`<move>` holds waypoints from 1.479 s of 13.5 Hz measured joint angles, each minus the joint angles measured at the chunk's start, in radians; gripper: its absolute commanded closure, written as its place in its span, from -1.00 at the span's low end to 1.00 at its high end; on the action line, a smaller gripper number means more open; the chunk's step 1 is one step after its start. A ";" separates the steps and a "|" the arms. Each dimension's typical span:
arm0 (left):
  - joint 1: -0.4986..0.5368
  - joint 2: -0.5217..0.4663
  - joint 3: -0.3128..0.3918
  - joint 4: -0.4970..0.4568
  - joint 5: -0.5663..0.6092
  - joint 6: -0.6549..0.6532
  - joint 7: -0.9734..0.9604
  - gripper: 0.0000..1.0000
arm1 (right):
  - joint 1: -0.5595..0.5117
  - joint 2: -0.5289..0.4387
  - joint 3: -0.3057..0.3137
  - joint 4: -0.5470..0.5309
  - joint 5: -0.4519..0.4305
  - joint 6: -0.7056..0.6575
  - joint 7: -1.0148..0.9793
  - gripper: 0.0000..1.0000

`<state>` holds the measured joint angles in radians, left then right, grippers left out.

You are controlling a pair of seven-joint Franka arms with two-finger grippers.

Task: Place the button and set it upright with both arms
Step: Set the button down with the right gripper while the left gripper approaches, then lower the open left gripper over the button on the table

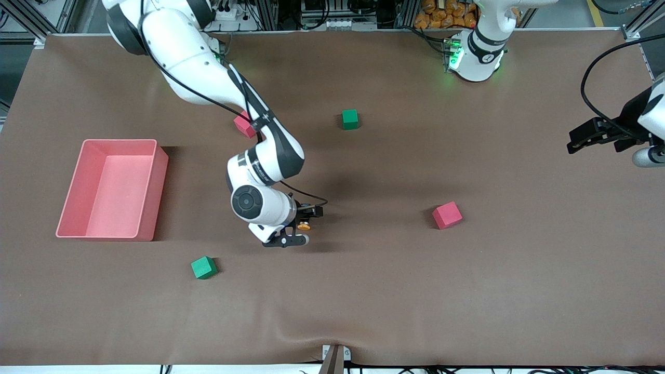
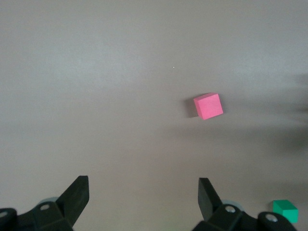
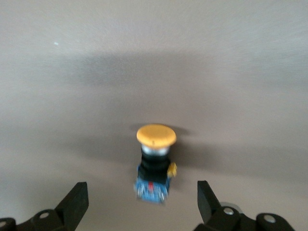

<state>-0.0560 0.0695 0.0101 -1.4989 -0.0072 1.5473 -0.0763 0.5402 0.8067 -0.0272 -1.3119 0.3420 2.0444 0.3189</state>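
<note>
A pink bin (image 1: 111, 189) sits toward the right arm's end of the table. Beside it, the right arm bends down from its base, its gripper (image 1: 301, 226) low at mid-table, fingers (image 3: 74, 202) spread wide, released. The button (image 1: 304, 226) lies beneath them, touching neither, orange cap visible. The left gripper (image 1: 584, 140) waits, raised at its own end, fingers (image 2: 77, 195) wide apart, holding nothing.

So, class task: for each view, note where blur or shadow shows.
Front view: sharp, a soft shadow on the table by the right arm. Right wrist view: the button is blurred, a dark shadow band above it. Left wrist view: the red cube casts a faint shadow.
</note>
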 measured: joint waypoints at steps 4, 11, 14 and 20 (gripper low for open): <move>-0.010 0.024 -0.006 -0.001 -0.078 0.018 0.000 -1.00 | -0.014 -0.184 -0.096 -0.006 -0.053 -0.184 -0.002 -1.00; -0.209 0.148 -0.031 -0.002 -0.097 0.143 -0.204 -1.00 | -0.101 -0.474 -0.110 -0.162 -0.243 -0.317 -0.041 -1.00; -0.280 0.208 -0.034 -0.002 -0.112 0.209 -0.273 -1.00 | -0.181 -0.549 -0.114 -0.174 -0.273 -0.397 -0.115 -1.00; -0.433 0.340 -0.036 -0.002 -0.113 0.409 -0.456 -1.00 | -0.399 -0.689 -0.113 -0.212 -0.281 -0.486 -0.289 -1.00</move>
<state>-0.4888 0.4090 -0.0259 -1.5009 -0.1199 1.9566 -0.5324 0.1415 0.1177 -0.1400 -1.5234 0.0612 1.5580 0.0294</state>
